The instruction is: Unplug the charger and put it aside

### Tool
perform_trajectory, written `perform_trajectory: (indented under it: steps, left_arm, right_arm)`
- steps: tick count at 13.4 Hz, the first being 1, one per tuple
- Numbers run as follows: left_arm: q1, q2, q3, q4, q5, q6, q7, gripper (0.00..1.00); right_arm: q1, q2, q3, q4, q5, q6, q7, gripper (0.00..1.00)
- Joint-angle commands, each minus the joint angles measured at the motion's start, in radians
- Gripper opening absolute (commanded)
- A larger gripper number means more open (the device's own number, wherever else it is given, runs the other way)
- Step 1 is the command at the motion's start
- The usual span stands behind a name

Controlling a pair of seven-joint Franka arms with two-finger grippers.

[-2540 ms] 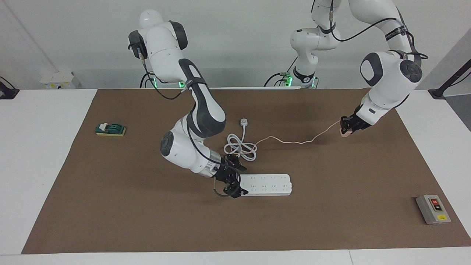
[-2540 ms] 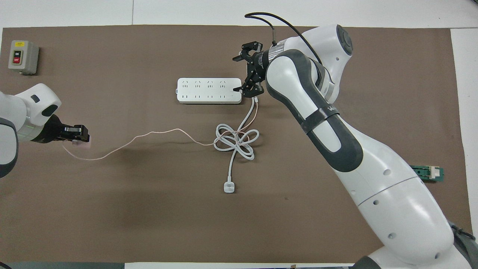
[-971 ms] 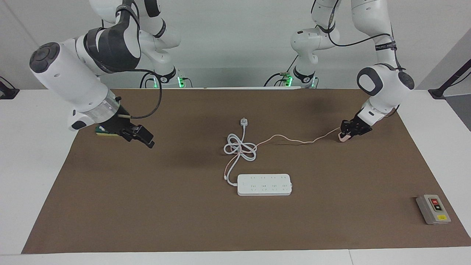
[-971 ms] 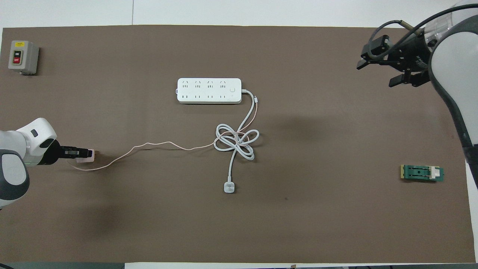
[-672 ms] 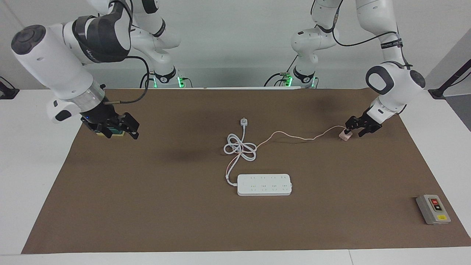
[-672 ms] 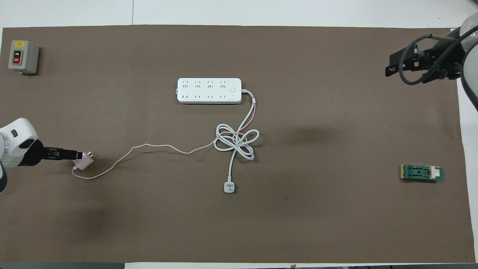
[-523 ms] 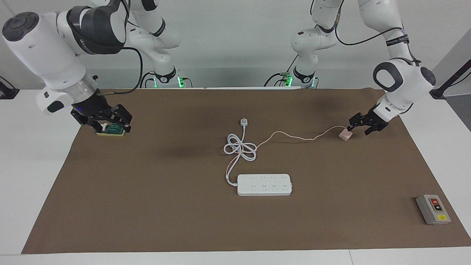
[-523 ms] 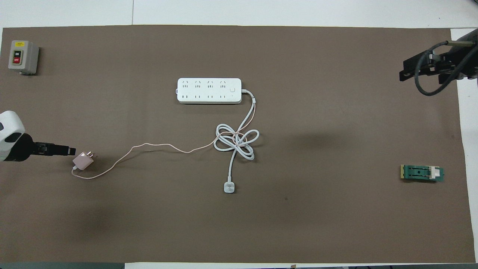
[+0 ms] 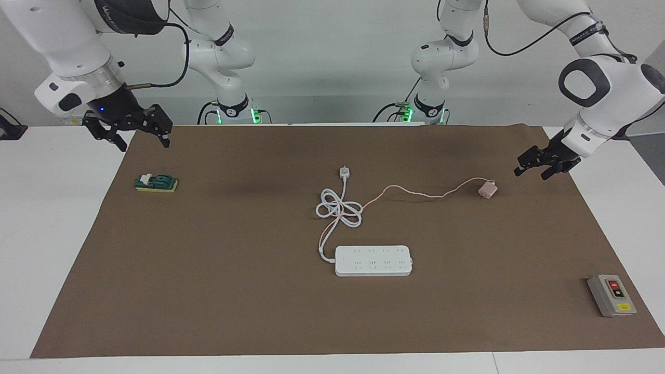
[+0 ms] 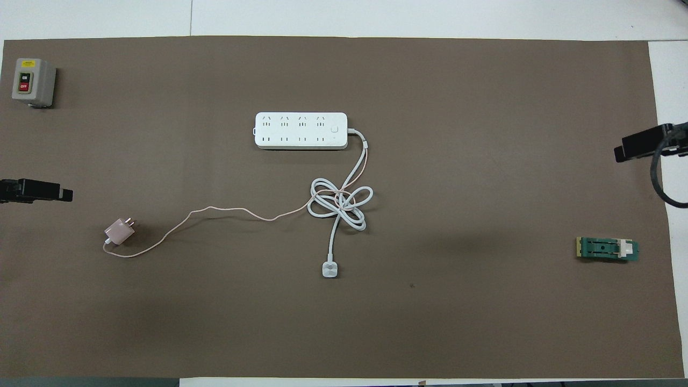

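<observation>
The charger (image 9: 488,190) (image 10: 119,232), a small pale pink cube, lies on its side on the brown mat (image 9: 467,291), unplugged. Its thin pink cable (image 9: 426,195) trails to the coiled white cord (image 9: 338,208). My left gripper (image 9: 534,169) (image 10: 37,191) hangs open and holds nothing, over the mat's edge at the left arm's end, a short way off the charger. My right gripper (image 9: 141,139) (image 10: 645,145) is open and raised over the mat's side edge at the right arm's end. The white power strip (image 9: 373,261) (image 10: 301,130) lies mid-table.
A white plug (image 9: 344,171) (image 10: 330,269) on the thick cord lies nearer the robots than the coil. A grey switch box (image 9: 611,295) (image 10: 32,81) sits at the mat's corner farthest from the robots. A green block (image 9: 156,183) (image 10: 607,249) lies at the right arm's end.
My left gripper opened, let go of the charger on the mat and drew back toward the table's end. My right arm left the power strip and swung up to its own end.
</observation>
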Motion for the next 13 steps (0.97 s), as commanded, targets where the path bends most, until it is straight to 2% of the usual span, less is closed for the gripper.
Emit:
perform_trajectory:
  steps: [1,5,8,10,13]
  left_arm:
    - [-0.039,-0.005,0.000,0.098,0.043,-0.102,-0.145,1.00]
    - [-0.091,-0.039,-0.004,0.169,0.055,-0.142,-0.317,1.00]
    - [-0.178,-0.018,-0.014,0.290,0.194,-0.262,-0.472,1.00]
    - [-0.197,0.014,-0.015,0.339,0.199,-0.325,-0.480,1.00]
    - [-0.235,0.018,-0.023,0.334,0.199,-0.328,-0.480,1.00]
  right_arm:
    - [-0.028,-0.066,0.021,-0.100,-0.027,0.012,-0.018,1.00]
    - [-0.022,-0.064,0.026,-0.098,-0.090,0.055,-0.021,1.00]
    - [-0.024,-0.063,0.036,-0.098,-0.095,0.060,-0.015,1.00]
    - [-0.021,-0.063,0.036,-0.095,-0.094,0.057,-0.013,1.00]
    - [-0.021,-0.063,0.036,-0.090,-0.084,0.052,-0.012,1.00]
